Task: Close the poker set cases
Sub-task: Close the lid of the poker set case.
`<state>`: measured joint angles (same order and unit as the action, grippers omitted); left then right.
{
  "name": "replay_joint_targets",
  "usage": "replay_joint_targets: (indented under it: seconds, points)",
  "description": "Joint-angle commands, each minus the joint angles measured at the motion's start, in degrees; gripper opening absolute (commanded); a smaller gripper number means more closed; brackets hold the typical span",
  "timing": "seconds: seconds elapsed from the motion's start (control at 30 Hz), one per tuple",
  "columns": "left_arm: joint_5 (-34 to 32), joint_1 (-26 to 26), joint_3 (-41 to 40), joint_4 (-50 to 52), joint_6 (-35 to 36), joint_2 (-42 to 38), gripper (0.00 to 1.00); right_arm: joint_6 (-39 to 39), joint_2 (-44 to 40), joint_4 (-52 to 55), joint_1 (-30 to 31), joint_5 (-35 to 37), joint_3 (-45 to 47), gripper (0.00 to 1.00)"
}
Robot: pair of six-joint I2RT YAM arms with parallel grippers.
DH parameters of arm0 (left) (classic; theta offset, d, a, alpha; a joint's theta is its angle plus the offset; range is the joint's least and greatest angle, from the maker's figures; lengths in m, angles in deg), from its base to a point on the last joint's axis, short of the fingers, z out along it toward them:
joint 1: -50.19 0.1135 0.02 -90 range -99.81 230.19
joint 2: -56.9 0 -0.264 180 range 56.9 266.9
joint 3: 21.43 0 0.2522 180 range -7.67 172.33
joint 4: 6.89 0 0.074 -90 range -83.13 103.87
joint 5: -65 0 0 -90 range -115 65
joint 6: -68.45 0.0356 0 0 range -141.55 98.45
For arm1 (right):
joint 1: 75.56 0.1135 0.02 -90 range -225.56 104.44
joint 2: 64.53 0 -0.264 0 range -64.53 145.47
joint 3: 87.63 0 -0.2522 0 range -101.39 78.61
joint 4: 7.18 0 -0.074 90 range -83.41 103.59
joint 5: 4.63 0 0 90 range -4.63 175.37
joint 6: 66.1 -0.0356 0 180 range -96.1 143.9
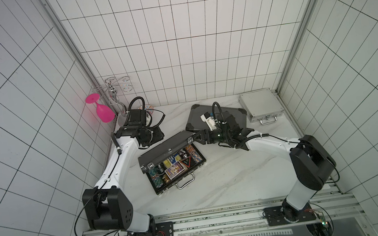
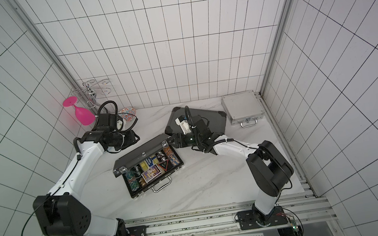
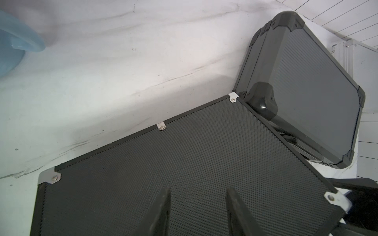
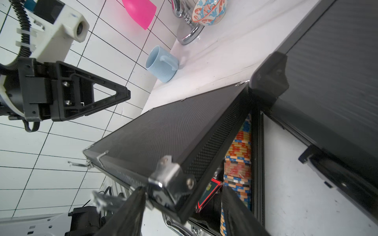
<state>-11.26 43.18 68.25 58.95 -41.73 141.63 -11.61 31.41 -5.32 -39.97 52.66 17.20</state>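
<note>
Marble tabletop (image 1: 241, 179): our left gripper (image 3: 198, 190) spread, empty; right gripper (image 4: 184, 190) astride black case lid (image 1: 164, 149), unclamped; slip drops lid crooked.

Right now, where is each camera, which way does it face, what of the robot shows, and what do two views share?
Top views: overhead at the front, facing down at table, black case and both whole arms.
Left wrist: on left arm, facing the case's lid; left gripper shows.
Right wrist: on right arm, facing the lid's corner; right gripper and left gripper show.
Shared: both wrist views show the lid and grey case.
</note>
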Motion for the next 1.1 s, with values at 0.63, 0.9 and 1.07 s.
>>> replay_joint_targets:
  seconds: [0.63, 0.9, 1.07]
  points:
    - [-3.33, -5.07, -18.80, -12.40, -4.56, -0.97, 0.33, -3.30, 6.02, -11.01, -0.51, -2.86, 14.74, 0.54]
    - [-8.88, -6.89, -25.05, -13.55, -7.74, 1.29, 0.18, 4.92, -0.71, -0.38, 2.37, 3.29, 12.87, 0.47]
    - [-10.46, -6.92, -25.19, -12.22, -7.74, 1.20, 0.17, 8.76, 1.12, 3.96, 5.40, 5.54, 7.42, 0.43]
